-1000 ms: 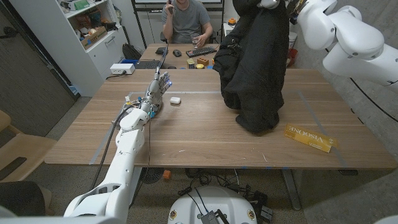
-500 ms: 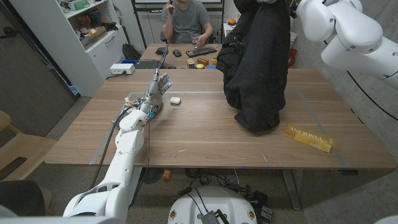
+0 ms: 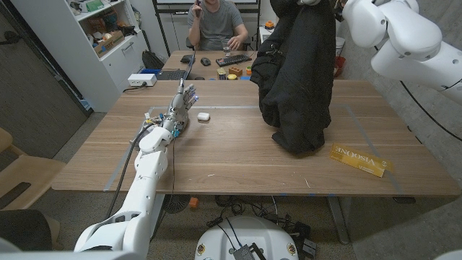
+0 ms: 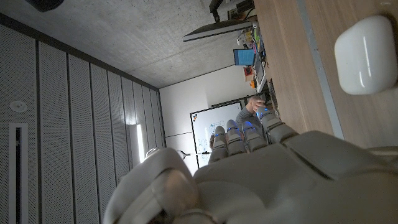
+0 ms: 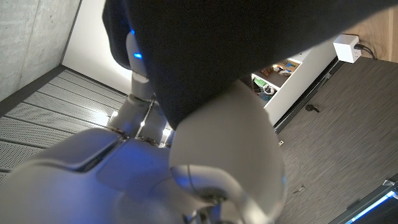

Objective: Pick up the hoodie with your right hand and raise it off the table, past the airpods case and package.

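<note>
The black hoodie (image 3: 297,79) hangs in a long bunch from my right hand, which grips its upper end at the picture's top edge; the white arm (image 3: 393,36) reaches in from the right. Its lower end hangs close over the table (image 3: 231,162); I cannot tell whether it touches. In the right wrist view my right hand (image 5: 205,155) is closed on the dark cloth (image 5: 249,37). The white airpods case (image 3: 203,115) lies left of the hoodie, the yellow package (image 3: 359,159) to its right front. My left hand (image 3: 184,101) stands beside the case (image 4: 367,55), fingers apart, holding nothing.
A person sits behind at a second table (image 3: 180,65) with a keyboard (image 3: 234,60) and small items. A white shelf unit (image 3: 101,36) stands at the back left. Tape strips (image 3: 224,107) cross the tabletop.
The hoodie has stayed at about the same height, its lower end still close over the table. The right arm barely moved. The left hand, case and package stayed put.
</note>
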Controlling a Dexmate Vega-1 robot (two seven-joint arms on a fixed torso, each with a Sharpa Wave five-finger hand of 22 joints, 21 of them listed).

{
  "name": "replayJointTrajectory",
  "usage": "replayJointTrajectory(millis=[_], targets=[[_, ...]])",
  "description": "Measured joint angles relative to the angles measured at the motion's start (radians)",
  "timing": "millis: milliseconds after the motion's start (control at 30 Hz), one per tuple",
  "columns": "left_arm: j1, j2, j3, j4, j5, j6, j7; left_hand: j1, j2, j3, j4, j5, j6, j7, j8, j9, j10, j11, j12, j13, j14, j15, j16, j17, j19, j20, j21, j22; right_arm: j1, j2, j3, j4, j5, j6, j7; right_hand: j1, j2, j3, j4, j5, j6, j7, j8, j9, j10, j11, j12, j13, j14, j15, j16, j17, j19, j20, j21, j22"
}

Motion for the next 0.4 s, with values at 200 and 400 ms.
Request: replayJointTrajectory(millis=[200,400], targets=[[0.006,-0.003,0.005,-0.020,0.005,0.004,0.007,0.000,0.000,0.000,0.000,0.000,0.000,0.000,0.000,0.000,0.000,0.000,0.000,0.000,0.000,0.000,0.000,0.000,0.000,0.000,0.000,0.000,-0.003,-0.012,0.011,-0.006,0.009,0.001,0.004,0.000,0.000,-0.004,0.004,0.000,-0.006,0.005,0.000,0.000,0.001,-0.001,0.000,0.004,0.000,0.000,0.000,0.000,-0.002,-0.002,0.002,-0.006],[0.014,-0.005,0.010,-0.042,0.010,0.013,0.014,0.000,0.000,0.000,0.000,0.000,0.000,0.000,0.000,0.000,0.000,0.000,0.000,0.000,0.000,0.000,0.000,0.000,0.000,0.000,0.000,0.000,-0.008,-0.030,0.025,-0.018,0.018,0.001,0.007,0.000,0.000,-0.006,0.002,-0.007,-0.011,0.000,0.000,-0.005,0.001,-0.001,0.000,0.004,0.000,0.000,-0.001,0.000,-0.006,0.002,0.002,-0.015]])
